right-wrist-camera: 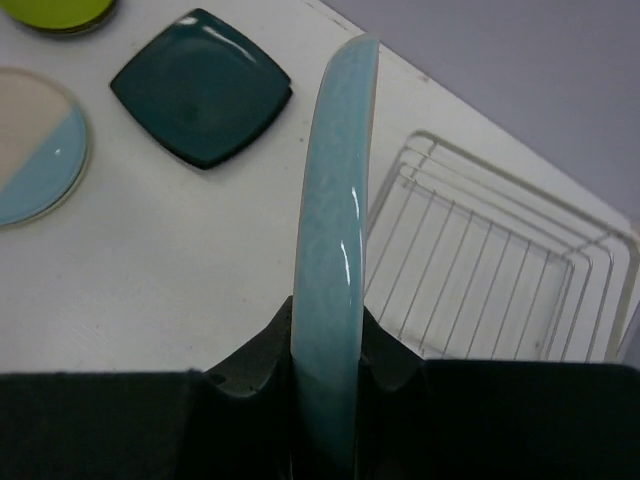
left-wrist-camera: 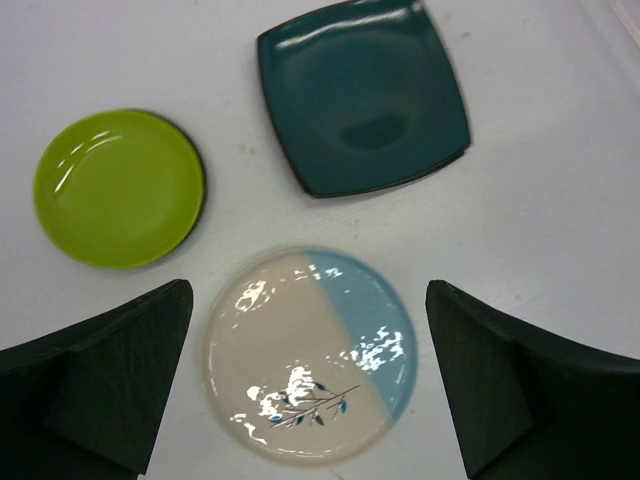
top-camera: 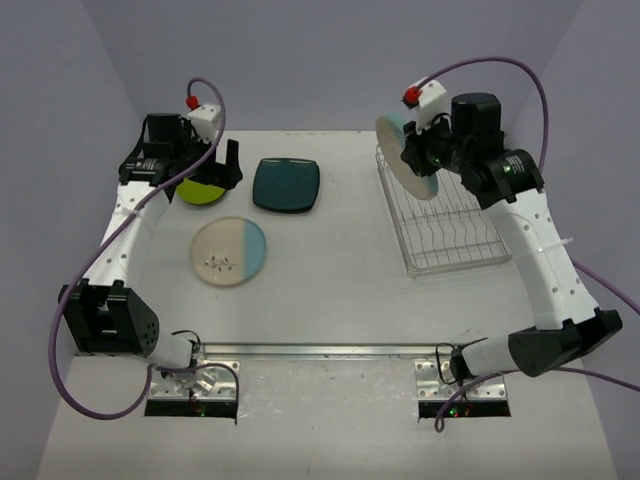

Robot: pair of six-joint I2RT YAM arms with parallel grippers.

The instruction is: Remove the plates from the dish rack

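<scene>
My right gripper (top-camera: 418,158) is shut on a cream-and-light-blue plate (top-camera: 402,152), held on edge in the air over the left end of the silver wire dish rack (top-camera: 452,235). The right wrist view shows the plate's rim (right-wrist-camera: 330,230) clamped between the fingers (right-wrist-camera: 250,360), with the rack (right-wrist-camera: 500,290) below, no plates showing in it. Three plates lie flat on the table: lime-green (top-camera: 202,190), dark teal square (top-camera: 287,185), cream-and-light-blue with a leaf sprig (top-camera: 230,251). My left gripper (top-camera: 208,170) is open and empty above the lime-green plate; its wrist view shows the sprig plate (left-wrist-camera: 310,355) between the fingers.
The rack sits near the table's right side, close to the right wall. The left arm's cable loops down the left side. A metal mounting rail (top-camera: 320,350) runs along the near edge between the arm bases.
</scene>
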